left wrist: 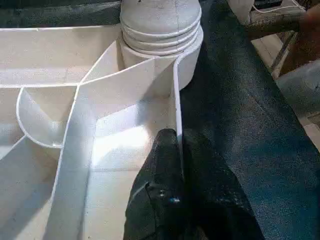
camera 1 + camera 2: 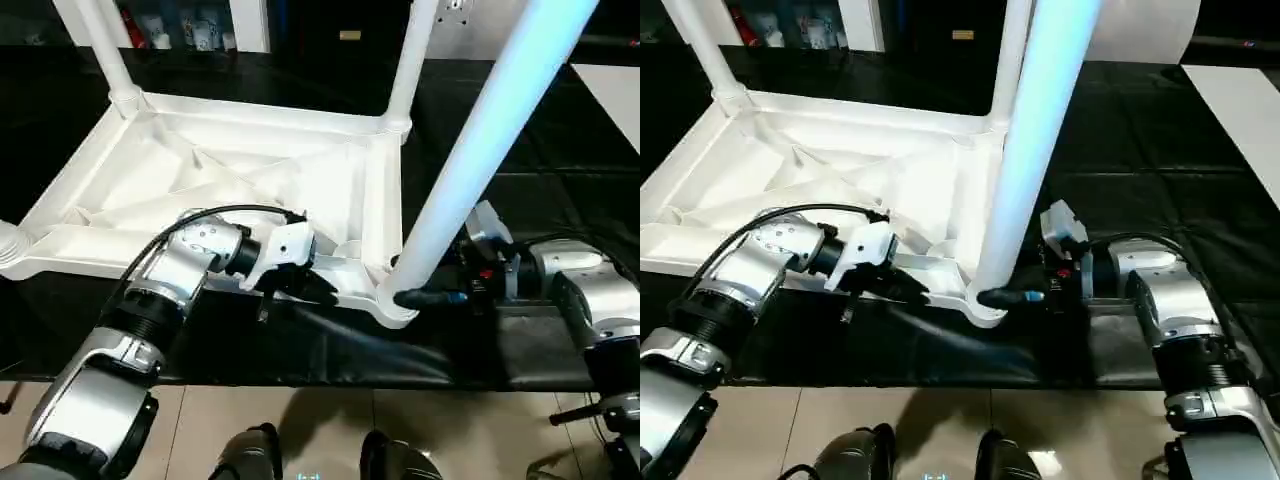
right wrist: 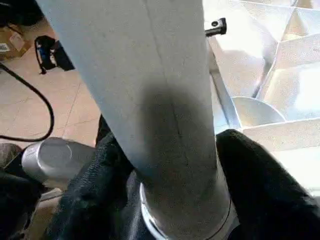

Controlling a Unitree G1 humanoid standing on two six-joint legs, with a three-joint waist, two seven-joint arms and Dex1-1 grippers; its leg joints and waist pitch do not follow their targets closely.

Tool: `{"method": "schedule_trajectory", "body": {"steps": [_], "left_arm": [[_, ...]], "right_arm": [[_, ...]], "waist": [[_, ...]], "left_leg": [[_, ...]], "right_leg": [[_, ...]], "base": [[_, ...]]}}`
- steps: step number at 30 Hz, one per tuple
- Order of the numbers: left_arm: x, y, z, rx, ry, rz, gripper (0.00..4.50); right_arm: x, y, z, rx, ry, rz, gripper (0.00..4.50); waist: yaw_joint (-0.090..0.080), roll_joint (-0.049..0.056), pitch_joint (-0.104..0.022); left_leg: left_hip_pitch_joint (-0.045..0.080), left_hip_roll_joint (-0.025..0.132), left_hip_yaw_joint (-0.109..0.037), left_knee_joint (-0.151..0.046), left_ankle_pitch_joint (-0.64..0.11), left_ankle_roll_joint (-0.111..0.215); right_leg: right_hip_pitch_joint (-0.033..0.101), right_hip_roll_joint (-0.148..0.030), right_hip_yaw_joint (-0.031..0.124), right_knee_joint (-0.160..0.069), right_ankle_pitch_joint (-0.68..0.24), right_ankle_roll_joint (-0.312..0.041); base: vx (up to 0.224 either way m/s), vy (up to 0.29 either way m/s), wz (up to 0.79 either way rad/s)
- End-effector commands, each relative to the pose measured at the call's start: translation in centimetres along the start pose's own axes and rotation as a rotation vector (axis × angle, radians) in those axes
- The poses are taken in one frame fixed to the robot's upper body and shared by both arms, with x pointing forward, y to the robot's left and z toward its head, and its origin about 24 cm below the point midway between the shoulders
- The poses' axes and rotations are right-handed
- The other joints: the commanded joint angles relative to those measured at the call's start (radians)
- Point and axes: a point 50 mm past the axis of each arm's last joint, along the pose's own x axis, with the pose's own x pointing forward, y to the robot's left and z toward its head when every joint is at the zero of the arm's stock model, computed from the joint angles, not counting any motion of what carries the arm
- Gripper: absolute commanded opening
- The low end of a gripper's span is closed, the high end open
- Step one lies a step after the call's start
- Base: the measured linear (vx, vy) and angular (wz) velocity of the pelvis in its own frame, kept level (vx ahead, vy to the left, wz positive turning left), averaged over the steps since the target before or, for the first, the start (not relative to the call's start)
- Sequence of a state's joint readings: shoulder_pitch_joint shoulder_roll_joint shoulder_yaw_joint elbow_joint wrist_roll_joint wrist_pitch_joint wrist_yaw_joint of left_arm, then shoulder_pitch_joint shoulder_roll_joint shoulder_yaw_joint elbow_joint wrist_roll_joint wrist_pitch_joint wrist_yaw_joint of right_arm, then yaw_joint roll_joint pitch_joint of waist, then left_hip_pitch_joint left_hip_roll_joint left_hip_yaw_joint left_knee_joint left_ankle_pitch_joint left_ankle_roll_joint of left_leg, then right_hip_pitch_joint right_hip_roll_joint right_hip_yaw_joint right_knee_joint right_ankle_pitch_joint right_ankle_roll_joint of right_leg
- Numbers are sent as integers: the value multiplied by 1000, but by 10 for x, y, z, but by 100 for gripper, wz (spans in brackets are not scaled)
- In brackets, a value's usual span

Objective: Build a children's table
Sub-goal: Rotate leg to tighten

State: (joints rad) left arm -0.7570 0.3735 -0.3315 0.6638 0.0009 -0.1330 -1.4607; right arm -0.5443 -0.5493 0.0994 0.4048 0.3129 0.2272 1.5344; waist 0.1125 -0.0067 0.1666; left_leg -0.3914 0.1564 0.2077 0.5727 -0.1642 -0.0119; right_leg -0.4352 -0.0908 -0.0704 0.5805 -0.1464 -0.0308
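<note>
The children's table (image 2: 215,175) lies upside down on the black work surface (image 2: 520,200). It looks light, stiff and slick, best gripped by rim or low on a leg. The left gripper (image 1: 175,165) pinches the near rim wall. Beyond it, the right gripper (image 3: 175,165) has its fingers (image 3: 260,180) around the near leg (image 2: 480,140) just above its socket.

Head eyes look down, wrist views close on table (image 2: 250,170)
</note>
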Motion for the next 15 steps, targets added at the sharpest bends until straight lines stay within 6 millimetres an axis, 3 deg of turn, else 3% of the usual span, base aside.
{"method": "schedule_trajectory", "body": {"steps": [1, 2, 12, 13, 14, 15], "left_arm": [[7, -6, -2, 10, 31, -102, 0], [6, -6, -3, 7, 30, -101, 0], [12, 2, 0, -86, -20, 42, 0], [16, 7, 2, -125, -25, 115, 0], [16, 7, 2, -125, -25, 115, 0], [21, 12, 5, -161, -29, 173, 0]], "right_arm": [[-1, 2, 2, -1, 3, 32, 245], [-1, 2, 2, 2, 0, 38, 222], [15, 11, -5, 110, -76, 1, 207], [24, 6, -8, 140, -82, -110, 207], [24, 6, -8, 140, -82, -110, 207], [33, -1, -10, 155, -86, -232, 207]], "waist": [[-4, -14, -92], [-4, -14, -92], [-2, -15, -87], [-4, -12, -81], [-4, -12, -81], [-10, -17, -77]], "left_leg": [[26, 82, -32, -54, -120, 140], [26, 82, -32, -54, -119, 141], [27, 83, -34, -58, -142, 125], [27, 84, -36, -62, -156, 110], [27, 84, -36, -62, -156, 110], [26, 78, -38, -65, -210, 74]], "right_leg": [[63, -79, 54, -45, -170, -296], [63, -80, 53, -44, -172, -295], [61, -80, 54, -52, -237, -274], [56, -80, 54, -58, -274, -264], [56, -80, 54, -58, -274, -264], [59, -85, 53, -70, -392, -230]], "base": [[0, 0, 0], [0, 0, 0], [0, 0, 0], [0, 0, 0], [0, 0, 0], [0, 0, 0]]}}
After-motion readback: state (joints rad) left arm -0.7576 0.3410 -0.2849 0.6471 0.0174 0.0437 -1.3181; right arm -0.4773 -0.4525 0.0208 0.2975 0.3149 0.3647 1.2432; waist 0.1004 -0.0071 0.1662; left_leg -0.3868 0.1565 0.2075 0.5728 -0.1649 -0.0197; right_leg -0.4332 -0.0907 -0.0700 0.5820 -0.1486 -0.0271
